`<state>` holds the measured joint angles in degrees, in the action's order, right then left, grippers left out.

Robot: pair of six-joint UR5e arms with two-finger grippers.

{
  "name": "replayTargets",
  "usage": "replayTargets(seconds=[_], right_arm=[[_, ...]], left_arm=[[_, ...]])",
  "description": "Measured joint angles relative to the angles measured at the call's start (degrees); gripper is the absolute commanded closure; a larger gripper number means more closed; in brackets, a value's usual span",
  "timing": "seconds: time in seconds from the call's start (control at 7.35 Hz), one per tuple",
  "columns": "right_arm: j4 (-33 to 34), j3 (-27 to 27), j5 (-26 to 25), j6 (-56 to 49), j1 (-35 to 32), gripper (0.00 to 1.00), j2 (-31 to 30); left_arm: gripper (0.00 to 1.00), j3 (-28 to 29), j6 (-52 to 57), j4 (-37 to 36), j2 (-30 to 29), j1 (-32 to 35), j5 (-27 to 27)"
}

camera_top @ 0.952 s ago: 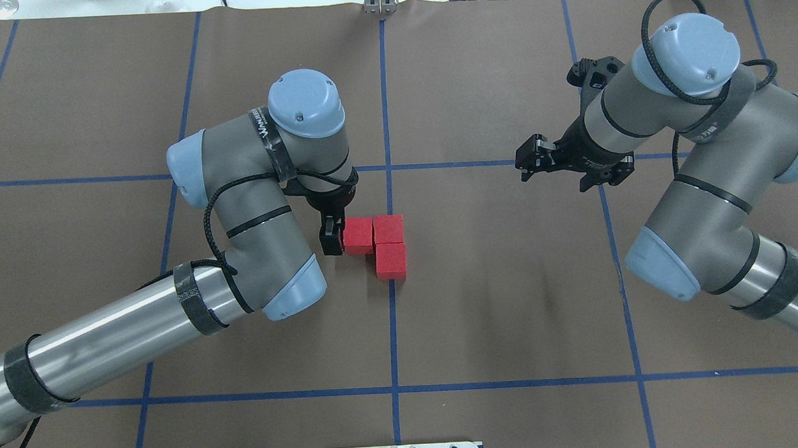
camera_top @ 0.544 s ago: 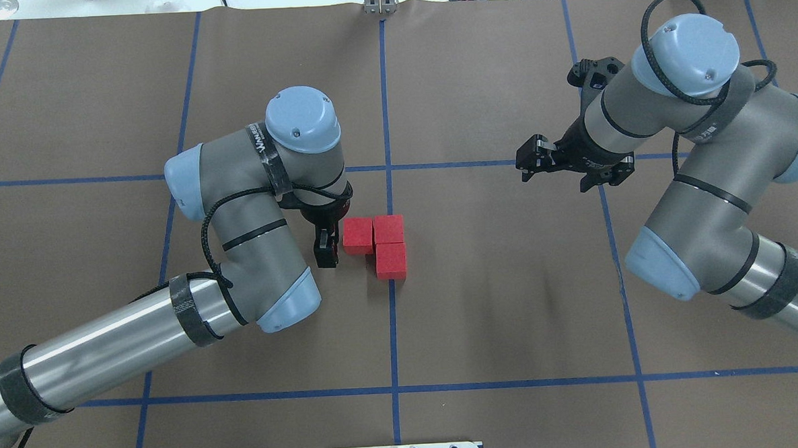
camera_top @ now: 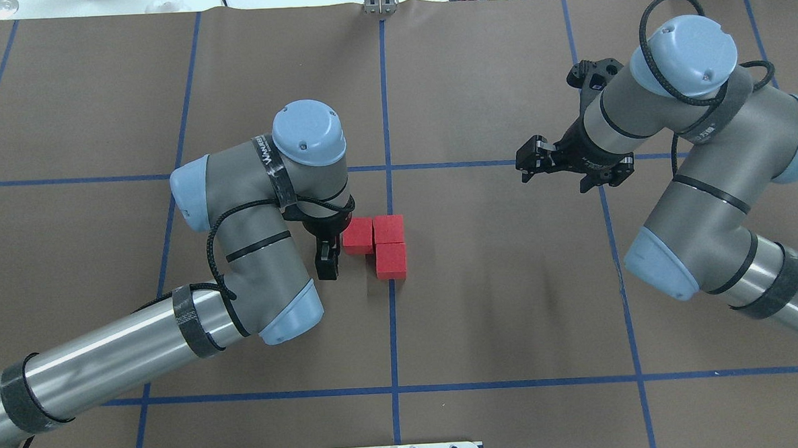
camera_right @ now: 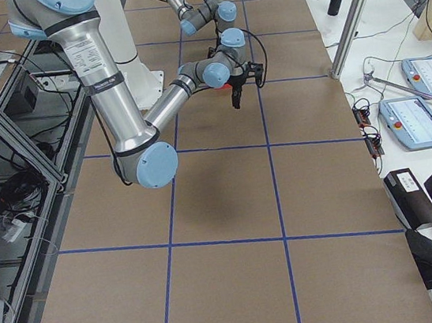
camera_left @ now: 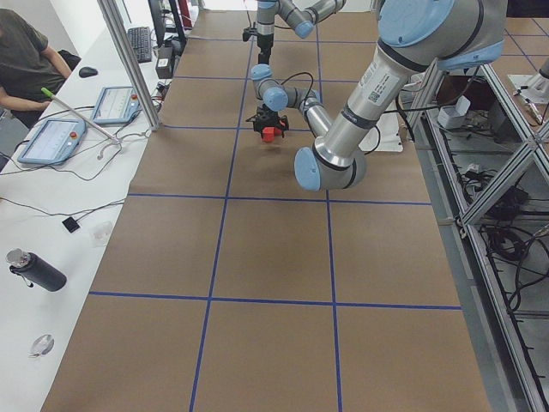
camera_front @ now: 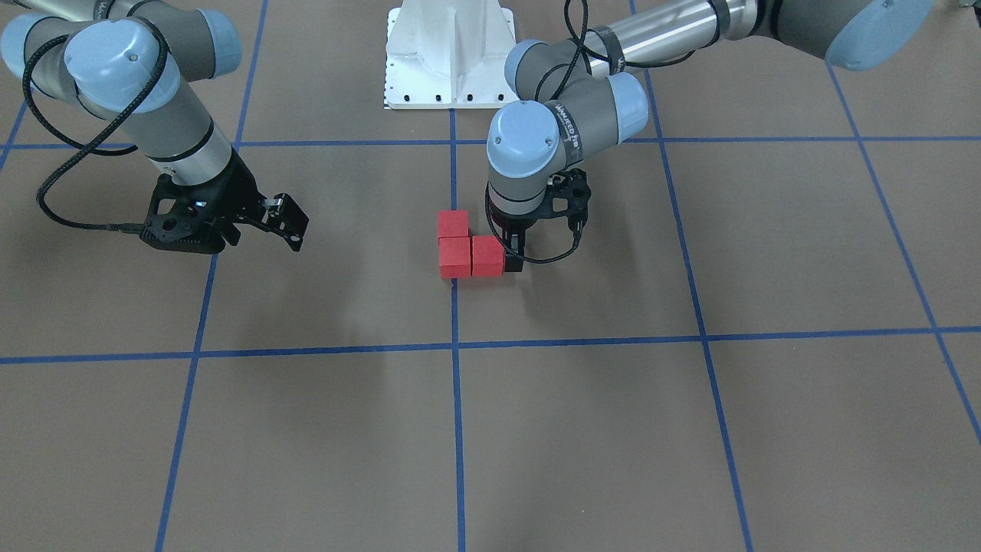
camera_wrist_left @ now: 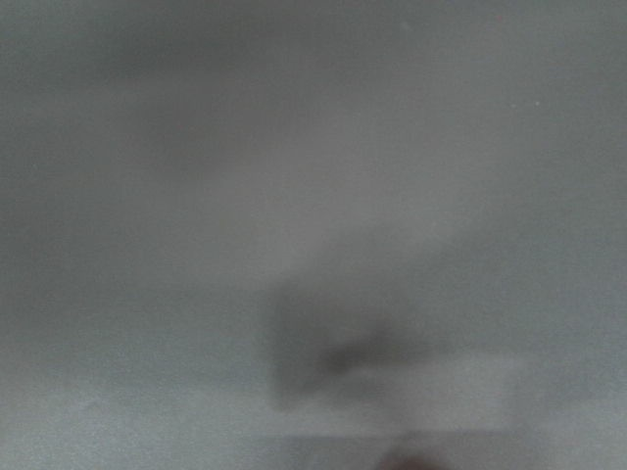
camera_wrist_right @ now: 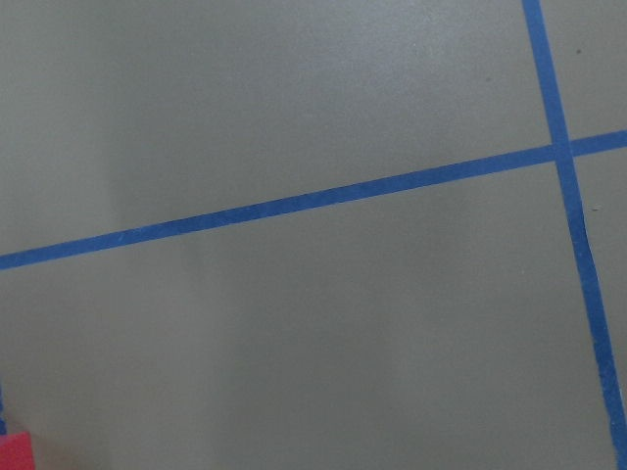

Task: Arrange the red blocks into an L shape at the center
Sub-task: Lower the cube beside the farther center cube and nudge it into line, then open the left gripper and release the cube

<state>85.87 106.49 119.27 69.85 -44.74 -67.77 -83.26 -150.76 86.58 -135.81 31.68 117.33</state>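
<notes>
Three red blocks (camera_top: 388, 230) sit joined in L at center (camera_top: 408, 203) of tabletop (camera_top: 510, 300), corner block astride blue tape line (camera_top: 393, 332), all just beside left end effector (camera_top: 326, 259) (fingers low; cannot tell whether parted or closed, nothing seen held). Right end effector (camera_top: 526, 163) hovers well apart from blocks, jaws parted, empty. Shape looks complete. Risk, as judged: left end effector so near outermost block that sideways drift on retreat could clip it, opening gap or skewing L. Straight lift looks safest.
</notes>
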Motion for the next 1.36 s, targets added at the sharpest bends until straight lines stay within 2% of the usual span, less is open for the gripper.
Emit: replayTargets(seconds=[1.36], right_arm=[[0.0,-0.1,0.0,-0.1,0.0,0.0,0.0]], left_arm=[[0.0,-1.2,0.1,-2.2,0.1,-1.9,0.1]])
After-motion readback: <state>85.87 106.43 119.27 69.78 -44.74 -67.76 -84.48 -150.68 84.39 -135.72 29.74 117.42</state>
